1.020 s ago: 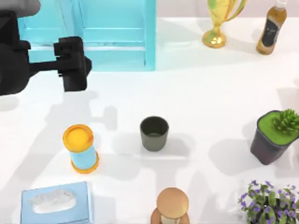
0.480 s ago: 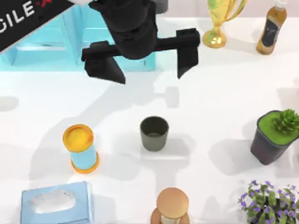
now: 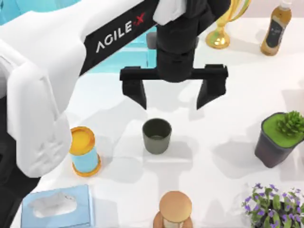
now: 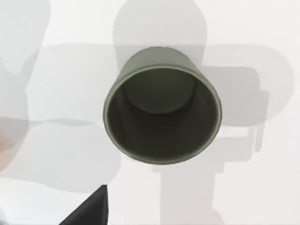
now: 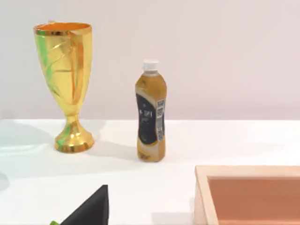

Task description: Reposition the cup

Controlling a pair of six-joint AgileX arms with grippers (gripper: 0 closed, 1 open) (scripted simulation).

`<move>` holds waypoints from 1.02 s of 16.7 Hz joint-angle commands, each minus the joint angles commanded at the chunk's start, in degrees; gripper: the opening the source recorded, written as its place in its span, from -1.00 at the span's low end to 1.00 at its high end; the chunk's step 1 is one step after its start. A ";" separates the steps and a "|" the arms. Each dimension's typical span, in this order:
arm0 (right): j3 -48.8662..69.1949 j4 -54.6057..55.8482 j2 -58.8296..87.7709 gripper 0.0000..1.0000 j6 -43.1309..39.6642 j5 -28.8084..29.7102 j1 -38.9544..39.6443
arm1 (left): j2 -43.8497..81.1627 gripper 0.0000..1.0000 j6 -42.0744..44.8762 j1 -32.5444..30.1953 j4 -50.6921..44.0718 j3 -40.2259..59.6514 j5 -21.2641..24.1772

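Top view: white table (image 3: 228, 118), glossy, soft arm shadows across it. Pale pinkish wall behind, seen from right wrist cam. Turquoise shelf unit (image 3: 130, 52) at back left, mostly covered by the arm.

Cup (image 3: 156, 135) stands upright near table centre, mouth up, apart from everything else. Left gripper (image 3: 173, 99) hangs just behind it, fingers spread wide, wider than the cup, not touching it. Left wrist cam looks straight down into the cup (image 4: 162, 115); dark inside, one black fingertip (image 4: 91, 211) at frame edge.

Around it: yellow-lidded blue can (image 3: 83, 151) to the left, tissue box (image 3: 57, 206) front left, brown-topped jar (image 3: 175, 209) front centre, cut off by frame. Potted plant (image 3: 279, 137) right, purple flowers (image 3: 273, 204) front right, partly cropped. Gold trophy (image 3: 223, 23) and bottle (image 3: 275, 28) at back right, tops cropped; trophy partly behind the arm.

Right wrist cam: trophy (image 5: 65, 84), bottle (image 5: 151, 112), corner of a wooden tray (image 5: 248, 192). Right gripper: one finger corner (image 5: 91, 211) visible, spread can't tell.
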 joint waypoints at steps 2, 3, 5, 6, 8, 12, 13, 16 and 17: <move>0.00 0.00 0.00 1.00 0.00 0.00 0.00 | 0.20 1.00 -0.05 -0.04 -0.14 0.20 -0.04; 0.00 0.00 0.00 1.00 0.00 0.00 0.00 | 0.20 1.00 -0.05 -0.04 -0.14 0.20 -0.04; 0.00 0.00 0.00 1.00 0.00 0.00 0.00 | 0.18 1.00 0.01 0.27 -0.01 0.07 0.06; 0.00 0.00 0.00 1.00 0.00 0.00 0.00 | 0.17 1.00 0.03 0.25 0.16 -0.11 0.04; 0.00 0.00 0.00 1.00 0.00 0.00 0.00 | 0.07 1.00 0.17 0.21 2.27 -2.22 -0.04; 0.00 0.00 0.00 1.00 0.00 0.00 0.00 | -0.01 1.00 0.21 0.23 12.74 -12.77 -0.04; 0.00 0.00 0.00 1.00 0.00 0.00 0.00 | 0.01 1.00 0.20 0.22 15.80 -15.79 -0.04; 0.00 0.00 0.00 1.00 0.00 0.00 0.00 | 0.14 1.00 0.14 0.16 21.73 -21.67 -0.04; 0.00 0.00 0.00 1.00 0.00 0.00 0.00 | 0.19 1.00 0.11 0.13 22.48 -22.42 -0.04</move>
